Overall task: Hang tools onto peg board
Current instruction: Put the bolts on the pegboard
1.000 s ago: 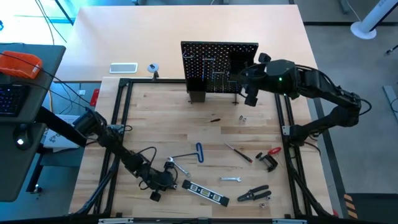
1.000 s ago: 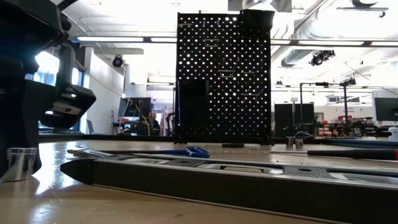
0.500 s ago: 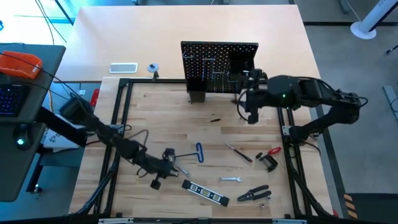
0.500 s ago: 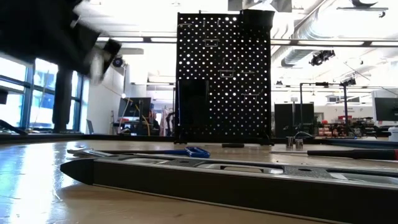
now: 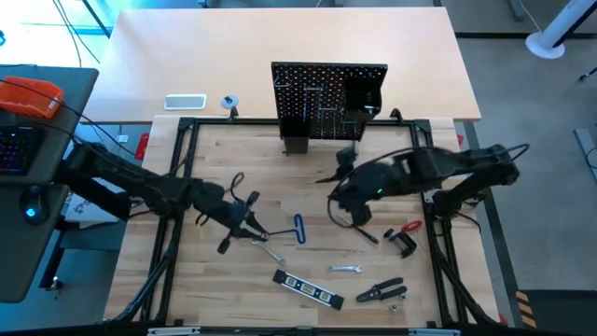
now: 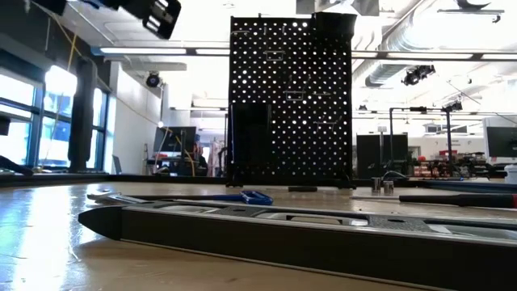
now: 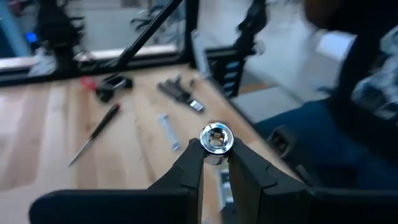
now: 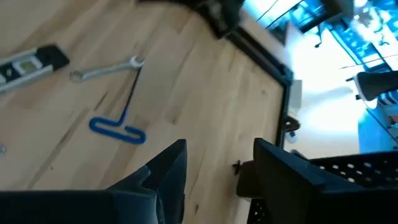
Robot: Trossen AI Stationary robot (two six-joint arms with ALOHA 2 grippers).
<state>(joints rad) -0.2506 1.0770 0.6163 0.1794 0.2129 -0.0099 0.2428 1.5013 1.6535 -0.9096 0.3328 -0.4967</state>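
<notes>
The black peg board stands upright at the table's far middle. My left gripper hovers over the left half of the table, shut on a small silver socket. My right gripper hangs open above the table's middle, nothing between its fingers. Flat on the wood lie a blue-handled key, a silver wrench, a black level, a small wrench, a screwdriver, pliers and a red-and-black clamp. My left gripper pinches the socket's round wall between its two fingertips, at their free ends only. The fingers lie nearly level, pointing toward the table's right side. The socket is lifted clear of the table, its open hex end facing back at the wrist camera.
A black frame rail borders the work area. A white tray and a small tape roll lie beyond it at the far left. Two small silver pieces stand near the board's right foot. The level fills the low view's foreground.
My left gripper has risen from the table's near left and gone toward the far edge, taking the socket up off the wood. My right gripper has come away from the peg board, down and toward the table's middle, rolling as it went.
</notes>
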